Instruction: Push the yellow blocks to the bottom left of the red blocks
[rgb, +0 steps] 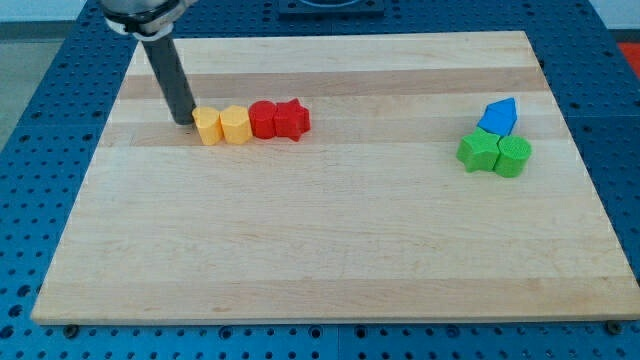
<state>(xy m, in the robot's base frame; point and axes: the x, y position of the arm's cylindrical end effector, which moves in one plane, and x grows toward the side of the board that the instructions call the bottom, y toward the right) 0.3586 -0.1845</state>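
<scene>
- Wooden board (330, 250) lies flat on a blue perforated table (60, 150), and all blocks stand on its upper half.
- Four blocks make one row at the view's upper left: a yellow block (207, 127), a second yellow block (235, 125), a red block (263, 119) that looks round, and a red star block (291, 119). Each one touches its neighbour.
- The exact shape of the two yellow blocks I cannot make out; they look like short prisms.
- The arm has no jaws to open or close; it ends in a dark rod, and the tip (185, 122) sits on the board just at the left side of the first yellow block, touching it or nearly so.
- So the yellow blocks are now directly to the left of the red ones, at almost the same height, not yet below them.
- My judgement: the step in hand is the moving of the yellow pair, and it is only partly done.
- The next move, I think, calls for the tip to go around to the top side of the yellow blocks and push them toward the view's bottom, without pressing rightwards, because this would shift the red blocks too.
- Far at the view's right, a blue block (498, 117), a green star block (478, 151) and a green block (513, 156) stand together, well apart from the work.
</scene>
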